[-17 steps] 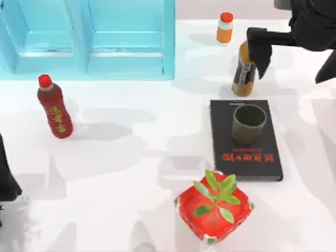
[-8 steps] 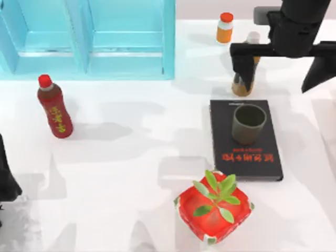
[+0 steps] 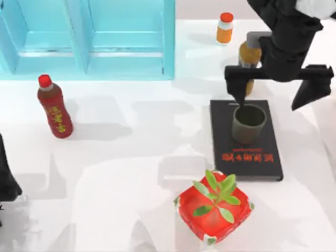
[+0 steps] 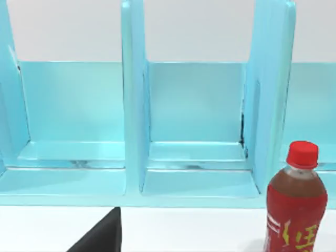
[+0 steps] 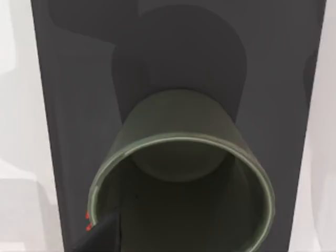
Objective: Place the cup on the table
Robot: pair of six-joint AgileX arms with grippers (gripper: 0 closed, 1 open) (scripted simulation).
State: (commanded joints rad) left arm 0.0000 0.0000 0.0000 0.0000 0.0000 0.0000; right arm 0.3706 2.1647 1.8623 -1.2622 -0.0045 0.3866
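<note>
The olive-grey cup (image 3: 249, 123) stands upright on a black book (image 3: 245, 157), which lies on the white table (image 3: 131, 157) right of centre. My right gripper (image 3: 272, 98) hovers open just behind and above the cup, jaws spread wide. One fingertip (image 3: 239, 101) is over the cup's far left rim and the other is off to the cup's right. The right wrist view looks down into the cup (image 5: 181, 173), with the book (image 5: 68, 79) under it and a fingertip (image 5: 100, 236) beside the rim. My left arm (image 3: 6, 178) is parked at the table's left edge.
A light-blue shelf unit (image 3: 86, 39) fills the back left. A red bottle (image 3: 54, 107) stands in front of it. An amber bottle (image 3: 249, 55) and a small orange bottle (image 3: 224, 28) stand behind the book. A red plant pot (image 3: 214, 207) sits at the front.
My right arm has swung from the back right corner forward over the book, bringing its open gripper down to the cup's far side. The cup and the left arm have not moved.
</note>
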